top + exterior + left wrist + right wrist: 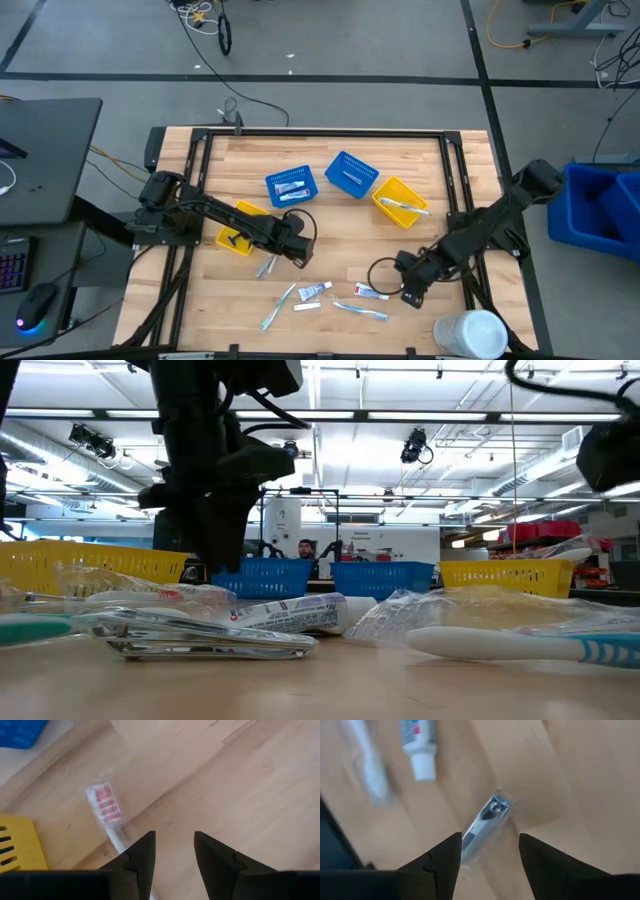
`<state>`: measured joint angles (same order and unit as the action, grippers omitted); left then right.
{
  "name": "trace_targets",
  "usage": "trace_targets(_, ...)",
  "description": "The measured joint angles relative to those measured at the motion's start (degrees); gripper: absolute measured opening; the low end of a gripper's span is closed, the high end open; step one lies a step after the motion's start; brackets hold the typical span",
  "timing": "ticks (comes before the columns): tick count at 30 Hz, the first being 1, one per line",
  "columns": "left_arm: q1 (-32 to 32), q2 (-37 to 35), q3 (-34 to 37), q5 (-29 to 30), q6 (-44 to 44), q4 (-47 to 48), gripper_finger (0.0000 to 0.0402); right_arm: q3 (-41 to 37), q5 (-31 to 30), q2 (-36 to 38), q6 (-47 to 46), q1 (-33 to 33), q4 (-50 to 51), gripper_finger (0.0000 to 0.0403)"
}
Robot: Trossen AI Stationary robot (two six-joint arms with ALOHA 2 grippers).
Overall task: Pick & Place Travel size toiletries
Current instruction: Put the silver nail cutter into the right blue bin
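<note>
- Yellow mesh basket (236, 228) sits right behind the left gripper (297, 246), partly under the arm; there's a black item inside it.
- Left gripper's fingers (142, 856) are apart with nothing between them. A wrapped toothbrush (107, 812) with a red-marked head lies on the wood just ahead of and a bit to one side of the fingertips, not lined up in the gap yet.
- My read: the left arm is on the approach step. It'd need to shift sideways over that toothbrush, drop down and close.
- Middle of the table: a loose scatter of toiletries, including a toothpaste tube (314, 291) and a teal toothbrush (360, 310), all between the two grippers and still waiting to be picked.
- Beyond them, two blue baskets (291, 186) and another yellow one (400, 201), which already holds a toothbrush.
- Right gripper (412, 290) hovers low over the table, fingers (437, 857) spread wide and empty. A small shiny metal thing in clear wrap (482, 822), maybe a nail clipper, lies just in front of its gap.
- Looks like it's about to grab that; it'd need to come down straddling the piece, then pinch.
</note>
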<state>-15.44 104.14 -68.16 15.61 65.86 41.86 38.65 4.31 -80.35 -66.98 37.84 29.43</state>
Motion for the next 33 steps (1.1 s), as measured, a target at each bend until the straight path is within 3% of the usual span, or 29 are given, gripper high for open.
trace_targets(8, -0.11, 0.00, 0.00, 0.05, -1.31, -3.15, 0.0144, 0.31, -1.36, -6.10, -2.72, 0.32, -1.40, 0.0214)
trace_targets(14, -0.26, 0.00, 0.00, -0.18, -2.09, -3.60, 0.0144, 0.27, -2.75, -6.63, -3.21, 0.29, -1.64, 0.0212)
trace_targets(18, -0.31, 0.00, 0.00, -0.19, -2.05, -3.96, 0.0144, 0.10, -3.81, -6.71, -2.85, 0.28, -2.50, 0.0178)
trace_targets(27, -0.76, 0.00, 0.00, -0.04, -2.18, -4.06, 0.0144, 0.13, -7.17, -6.87, -2.54, 0.18, -2.32, 0.0063)
trace_targets(33, -0.75, 0.00, 0.00, 0.95, -2.73, -4.05, 0.0144, -0.07, -10.20, -6.02, 0.81, -0.91, -5.07, 0.0042)
